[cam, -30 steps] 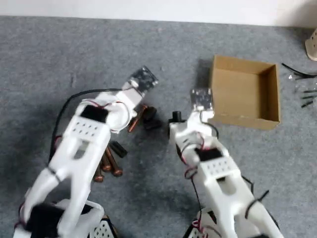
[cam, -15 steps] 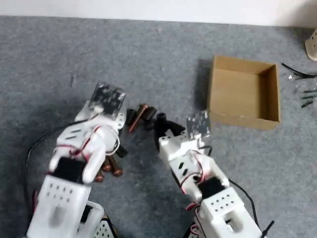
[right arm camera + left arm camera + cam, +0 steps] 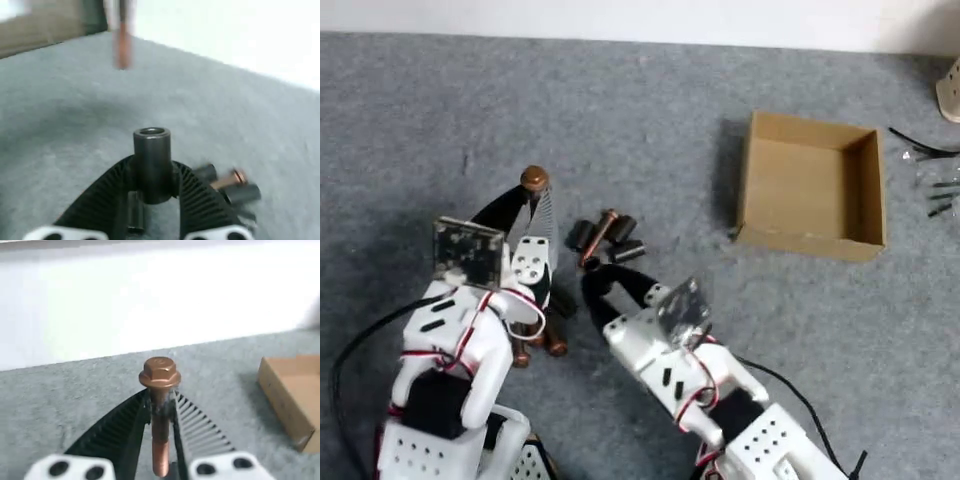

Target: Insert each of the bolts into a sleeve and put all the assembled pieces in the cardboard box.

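Note:
My left gripper [image 3: 532,197] is raised above the carpet, shut on a copper bolt [image 3: 159,390] held upright with its hex head [image 3: 534,179] on top. My right gripper [image 3: 594,284] is shut on a black sleeve [image 3: 152,159], open end up, just short of the loose parts. Between the arms lie three black sleeves [image 3: 582,235] [image 3: 623,228] [image 3: 628,251] and one copper bolt [image 3: 599,236]. More bolts [image 3: 542,341] lie partly hidden under the left arm. The cardboard box [image 3: 860,239] stands open at the right, nothing visible inside.
Another black sleeve [image 3: 558,300] lies beside the left arm. Black wires and small tools [image 3: 930,180] lie at the far right edge, past the box. A pale object [image 3: 950,90] sits at the top right corner. Grey carpet covers the table.
Both arms have risen higher above the carpet. The left gripper now holds a bolt raised upright. The right gripper has swung left and now holds a sleeve.

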You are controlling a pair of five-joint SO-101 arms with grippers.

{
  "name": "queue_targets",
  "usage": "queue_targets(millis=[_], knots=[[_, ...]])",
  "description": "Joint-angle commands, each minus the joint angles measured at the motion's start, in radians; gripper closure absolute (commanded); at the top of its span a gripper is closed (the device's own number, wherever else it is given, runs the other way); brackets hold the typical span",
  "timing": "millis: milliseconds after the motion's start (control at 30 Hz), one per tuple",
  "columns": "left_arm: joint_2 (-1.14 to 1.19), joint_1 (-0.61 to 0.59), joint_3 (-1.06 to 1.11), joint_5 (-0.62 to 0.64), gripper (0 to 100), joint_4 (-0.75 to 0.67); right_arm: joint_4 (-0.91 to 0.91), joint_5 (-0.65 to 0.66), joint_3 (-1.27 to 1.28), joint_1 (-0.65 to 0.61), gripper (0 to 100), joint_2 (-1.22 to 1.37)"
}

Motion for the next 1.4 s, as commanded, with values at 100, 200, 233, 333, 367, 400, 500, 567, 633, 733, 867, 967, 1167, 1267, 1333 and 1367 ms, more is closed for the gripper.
queue_targets(millis=[100,200,233,333,367,400,500,567,633,733,867,967,1167,1267,1333,1367], knots=[[-0.107,0.012,-0.007,0.132,99,-0.026,-0.036,0.052,0.067,-0.033,99.5,-0.147],[-0.170,0.019,-0.004,0.206,99,-0.023,-0.036,0.052,0.097,-0.033,99.5,-0.214],[-0.186,0.019,-0.004,0.236,99,-0.021,-0.030,0.052,0.105,-0.033,99.5,-0.234],[-0.243,0.019,0.038,0.344,99,-0.021,0.002,0.052,0.108,-0.033,99.5,-0.275],[-0.263,0.021,0.058,0.371,99,-0.021,0.015,0.052,0.108,-0.035,99.5,-0.283],[-0.286,0.021,0.081,0.396,99,-0.025,0.022,0.052,0.110,-0.036,99.5,-0.289],[-0.338,0.036,0.116,0.450,99,-0.026,0.027,0.054,0.111,-0.036,99.5,-0.298],[-0.340,0.074,0.119,0.459,99,-0.026,0.027,0.054,0.113,-0.035,99.5,-0.297],[-0.338,0.120,0.110,0.459,99,-0.026,0.027,0.054,0.113,-0.035,99.5,-0.291],[-0.337,0.174,0.079,0.456,99,-0.061,0.028,0.054,0.113,-0.033,99.5,-0.291],[-0.337,0.182,0.067,0.453,99,-0.127,0.028,0.054,0.113,-0.033,99.5,-0.291],[-0.337,0.189,0.068,0.453,99,-0.127,0.028,0.054,0.113,-0.031,99.5,-0.291],[-0.337,0.188,-0.007,0.450,99,-0.054,0.028,0.054,0.113,0.001,99.5,-0.291],[-0.337,0.183,-0.036,0.405,99,0.037,0.028,0.054,0.113,0.005,99.5,-0.291],[-0.337,0.183,-0.054,0.399,99,0.072,0.028,0.054,0.113,0.005,99.5,-0.291],[-0.337,0.188,-0.054,0.399,99,0.083,0.028,0.054,0.113,0.005,99.5,-0.291]])
